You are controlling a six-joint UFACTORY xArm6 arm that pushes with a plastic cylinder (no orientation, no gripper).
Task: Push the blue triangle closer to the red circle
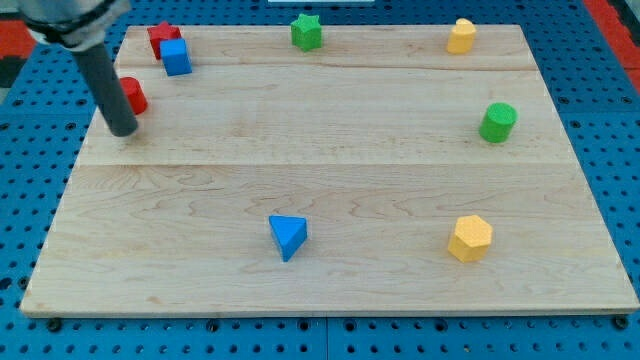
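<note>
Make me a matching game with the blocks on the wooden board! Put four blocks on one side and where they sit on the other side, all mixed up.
Blocks:
1. blue triangle
2. green star
3. red circle
4. yellow hexagon

Places:
A. the view's top, near the middle
B. the view's bottom right
C. the view's left, just right of my tip
D. the view's bottom, near the middle

Pairs: 1-D, 2-A, 3-C, 4-B
</note>
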